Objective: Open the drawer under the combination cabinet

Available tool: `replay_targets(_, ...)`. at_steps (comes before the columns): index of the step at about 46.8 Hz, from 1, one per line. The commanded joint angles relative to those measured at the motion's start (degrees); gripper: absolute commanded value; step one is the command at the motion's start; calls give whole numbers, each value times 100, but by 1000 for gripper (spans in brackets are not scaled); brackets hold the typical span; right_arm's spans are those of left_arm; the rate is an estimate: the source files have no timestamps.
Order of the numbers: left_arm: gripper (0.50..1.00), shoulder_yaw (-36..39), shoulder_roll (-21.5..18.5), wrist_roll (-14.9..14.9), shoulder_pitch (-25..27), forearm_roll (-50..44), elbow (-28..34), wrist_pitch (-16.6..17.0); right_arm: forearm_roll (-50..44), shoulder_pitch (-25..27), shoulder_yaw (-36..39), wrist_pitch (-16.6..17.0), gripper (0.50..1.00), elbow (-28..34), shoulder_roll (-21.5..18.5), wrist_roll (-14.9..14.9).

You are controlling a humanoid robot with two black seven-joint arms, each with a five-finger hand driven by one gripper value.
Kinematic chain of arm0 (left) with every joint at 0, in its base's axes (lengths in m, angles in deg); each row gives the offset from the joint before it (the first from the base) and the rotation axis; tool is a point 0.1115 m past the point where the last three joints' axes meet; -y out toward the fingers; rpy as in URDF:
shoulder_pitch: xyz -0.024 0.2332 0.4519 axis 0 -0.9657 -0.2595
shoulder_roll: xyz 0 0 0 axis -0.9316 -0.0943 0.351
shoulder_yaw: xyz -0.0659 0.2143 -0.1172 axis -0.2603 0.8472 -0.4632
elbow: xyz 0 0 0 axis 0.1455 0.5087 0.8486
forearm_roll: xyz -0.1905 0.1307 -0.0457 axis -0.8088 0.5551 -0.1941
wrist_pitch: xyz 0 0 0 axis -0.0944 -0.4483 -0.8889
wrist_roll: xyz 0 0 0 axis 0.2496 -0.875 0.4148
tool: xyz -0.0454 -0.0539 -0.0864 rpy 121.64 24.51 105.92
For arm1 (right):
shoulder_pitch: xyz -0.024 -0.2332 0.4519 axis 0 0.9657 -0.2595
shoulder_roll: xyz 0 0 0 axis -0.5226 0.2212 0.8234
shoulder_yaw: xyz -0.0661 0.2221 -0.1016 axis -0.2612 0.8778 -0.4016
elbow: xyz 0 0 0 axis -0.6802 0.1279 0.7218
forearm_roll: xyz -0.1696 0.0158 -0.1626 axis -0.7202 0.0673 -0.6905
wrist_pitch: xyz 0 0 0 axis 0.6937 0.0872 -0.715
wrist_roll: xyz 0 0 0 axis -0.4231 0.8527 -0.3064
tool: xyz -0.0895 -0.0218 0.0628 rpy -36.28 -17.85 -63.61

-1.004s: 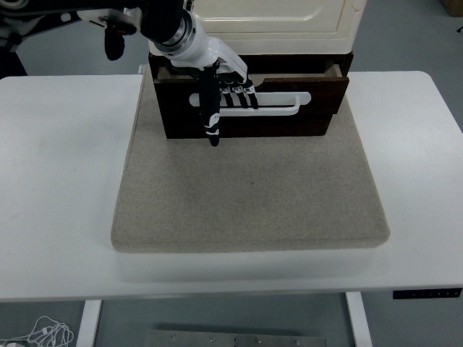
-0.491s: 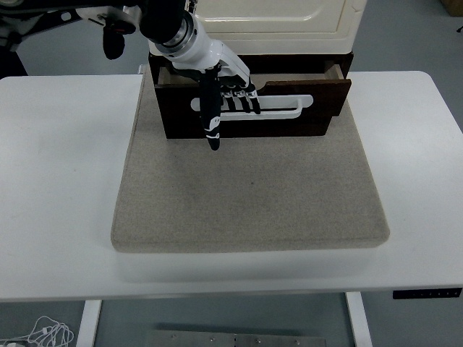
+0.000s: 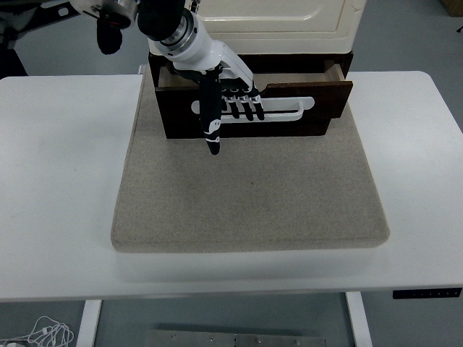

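Grey mat point(image 3: 249, 195) fills centre frame on the white table point(image 3: 58, 181). Upper centre: dark drawer point(image 3: 289, 123) is partly out, slightly further than a second ago. Left hand point(image 3: 226, 97) has fingers hooked over the white handle point(image 3: 289, 108), thumb pointing down. Cream cabinet point(image 3: 289, 18) sits behind at top.
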Motion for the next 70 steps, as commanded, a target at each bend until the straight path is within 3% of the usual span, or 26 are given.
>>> replay_targets(1, 1000, -18, -10, -2, 1, -14, 15, 6, 0, 8, 0, 0, 926, -1, 0, 0)
replay_targets(22, 1000, -712, -116, -2, 1, -76, -20, 6, 0, 0, 0, 0, 926, -1, 0, 0)
replay_targets(32, 1000, -1371, -388, 50, -87, -94, -20, 6, 0, 0, 0, 0, 926, -1, 0, 0)
replay_targets(39, 1000, -2258, -546, 103, -350, -111, -169, 6, 0, 0, 0, 0, 926, -1, 0, 0)
replay_targets(54, 1000, -5343, -547, 173, -1493, -14, -933, 368, 0, 0, 0, 0, 926, 8, 0, 0)
replay_targets(60, 1000, -6055, -582, 419, -1678, -14, -1399, 622, 0, 0, 0, 0, 926, -1, 0, 0)
replay_targets(70, 1000, -6452, -591, 1254, -1661, -41, -2515, 1255, 0, 0, 0, 0, 926, -1, 0, 0)
